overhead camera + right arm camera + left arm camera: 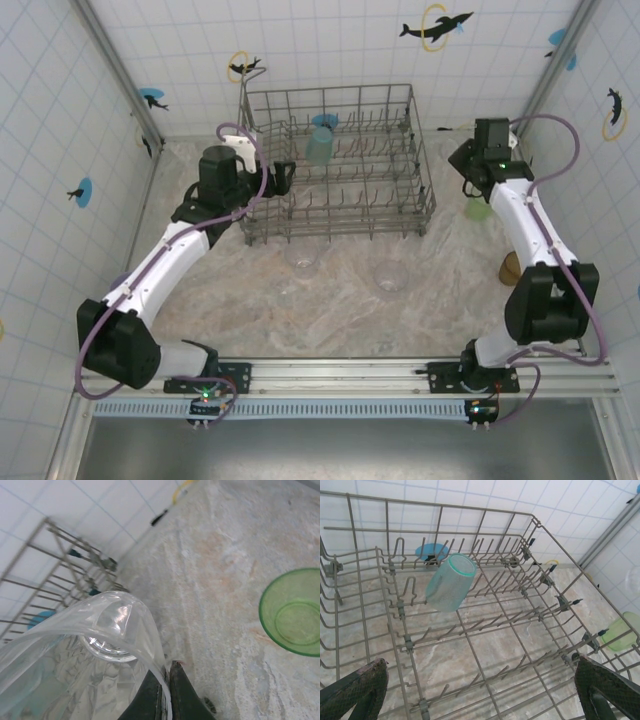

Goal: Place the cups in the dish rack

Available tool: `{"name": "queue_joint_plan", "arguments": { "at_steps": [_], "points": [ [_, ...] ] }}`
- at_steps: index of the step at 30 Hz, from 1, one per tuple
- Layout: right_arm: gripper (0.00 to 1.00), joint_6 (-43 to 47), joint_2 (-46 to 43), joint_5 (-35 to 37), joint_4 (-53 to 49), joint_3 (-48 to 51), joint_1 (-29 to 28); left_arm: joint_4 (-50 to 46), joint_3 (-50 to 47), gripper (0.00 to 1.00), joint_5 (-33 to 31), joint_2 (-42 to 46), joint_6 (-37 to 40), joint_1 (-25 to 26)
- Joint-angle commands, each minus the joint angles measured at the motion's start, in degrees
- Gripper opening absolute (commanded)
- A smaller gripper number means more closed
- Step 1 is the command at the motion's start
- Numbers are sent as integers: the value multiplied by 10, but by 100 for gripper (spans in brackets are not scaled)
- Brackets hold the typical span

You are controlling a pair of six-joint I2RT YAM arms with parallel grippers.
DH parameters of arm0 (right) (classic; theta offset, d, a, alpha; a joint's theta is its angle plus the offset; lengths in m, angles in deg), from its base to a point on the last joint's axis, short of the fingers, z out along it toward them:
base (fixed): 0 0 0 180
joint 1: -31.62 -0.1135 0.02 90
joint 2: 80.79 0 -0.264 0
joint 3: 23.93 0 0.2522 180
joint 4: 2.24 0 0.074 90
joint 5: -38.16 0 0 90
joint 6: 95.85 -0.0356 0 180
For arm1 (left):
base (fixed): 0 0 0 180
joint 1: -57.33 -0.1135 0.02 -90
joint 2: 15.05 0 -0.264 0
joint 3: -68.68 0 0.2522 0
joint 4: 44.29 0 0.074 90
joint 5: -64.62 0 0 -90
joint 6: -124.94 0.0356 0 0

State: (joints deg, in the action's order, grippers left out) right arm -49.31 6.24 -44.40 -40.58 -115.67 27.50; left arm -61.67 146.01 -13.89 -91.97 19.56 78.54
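One teal cup [451, 582] racked (clear cup [107, 630] in right pincer [164, 672]).

Bright, even, diffuse light fills all three views, leaving only faint, soft shadows on the tabletop [340, 320] under the dish rack [335, 225]. In the right wrist view the clear cup [75, 630] sits close to the lens, blurred, with white glare along its rim. In the left wrist view the dark fingers [357, 690] of the left hand [480, 700] are soft at the bottom corners, while the teal cup [451, 582] is sharp.
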Motion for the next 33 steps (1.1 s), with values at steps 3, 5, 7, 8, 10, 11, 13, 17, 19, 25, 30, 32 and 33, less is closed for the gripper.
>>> {"name": "queue_joint_plan", "arguments": {
  "at_steps": [3,5,7,8,10,11,13,17,19,25,30,32,33],
  "points": [
    [0,40,-81,-89,128,62,0,30,13,98,11,-24,-60,-2],
    [0,40,-92,-117,165,79,-7,47,2,98,17,-26,-85,-1],
    [0,42,-94,-144,188,87,-15,61,-7,97,23,-27,-107,-1],
    [0,43,-90,-166,199,89,-18,66,-7,98,26,-28,-120,-1],
    [0,44,-75,-212,221,90,-26,74,-2,98,37,-31,-135,-2],
    [0,44,-66,-232,232,91,-32,78,3,98,45,-33,-144,-1],
    [0,47,-46,-275,257,93,-45,83,16,98,60,-41,-168,-1],
    [0,47,-6,-339,314,99,-76,92,43,98,105,-63,-217,-1],
    [0,46,14,-367,341,100,-89,105,48,98,125,-71,-242,-1],
    [0,51,64,-410,398,100,-116,146,40,98,147,-84,-289,3],
    [0,17,96,-469,480,110,-118,178,45,98,170,-102,-334,5],
    [0,-2,105,-483,513,116,-121,204,43,98,179,-112,-353,6],
    [0,-11,110,-490,529,119,-122,213,44,98,183,-118,-364,6]
  ]
}}
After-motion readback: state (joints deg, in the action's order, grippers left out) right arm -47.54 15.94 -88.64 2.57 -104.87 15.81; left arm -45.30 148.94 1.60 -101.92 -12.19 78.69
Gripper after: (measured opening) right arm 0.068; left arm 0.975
